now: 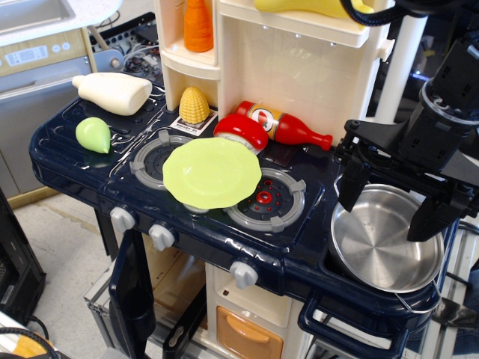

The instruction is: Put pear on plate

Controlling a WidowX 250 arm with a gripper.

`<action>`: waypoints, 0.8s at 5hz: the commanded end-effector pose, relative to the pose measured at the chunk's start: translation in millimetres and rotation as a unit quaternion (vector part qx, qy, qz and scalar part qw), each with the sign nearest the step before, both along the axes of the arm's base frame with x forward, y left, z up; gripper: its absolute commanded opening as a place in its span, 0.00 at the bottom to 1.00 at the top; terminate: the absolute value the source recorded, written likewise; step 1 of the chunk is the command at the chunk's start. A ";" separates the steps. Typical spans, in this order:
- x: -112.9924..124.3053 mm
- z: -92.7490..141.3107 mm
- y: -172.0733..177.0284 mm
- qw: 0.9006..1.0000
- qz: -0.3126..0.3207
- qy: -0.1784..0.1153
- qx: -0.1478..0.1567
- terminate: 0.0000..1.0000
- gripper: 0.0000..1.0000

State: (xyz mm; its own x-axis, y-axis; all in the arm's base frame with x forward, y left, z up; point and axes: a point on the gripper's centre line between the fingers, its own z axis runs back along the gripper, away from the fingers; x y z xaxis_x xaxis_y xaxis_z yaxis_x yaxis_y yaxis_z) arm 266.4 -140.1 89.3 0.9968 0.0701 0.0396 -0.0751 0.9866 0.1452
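The pale-green pear [93, 134] lies at the left end of the dark blue toy stove top [90, 176], in front of the cream-white bottle. The lime-green plate [212, 173] rests in the middle of the stove, over the burners. My gripper [388, 198] is at the far right, above the steel pot, well away from both. Its two black fingers [352, 178] are spread wide apart and hold nothing.
A cream-white bottle [114, 93] lies at the back left. A yellow corn cob [194, 105], a red-and-white piece [241, 132] and a red ketchup bottle [288, 126] sit behind the plate. A shiny steel pot [385, 238] sits at the right. Cream shelves [299, 45] rise behind.
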 end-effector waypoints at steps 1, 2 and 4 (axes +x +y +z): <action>0.0 0.0 0.0 1.000 0.000 0.000 0.000 0.00 1.00; 1.2 20.8 32.2 1.000 -0.019 0.019 0.015 0.00 1.00; 12.7 46.7 126.5 0.998 0.022 0.016 0.047 0.00 1.00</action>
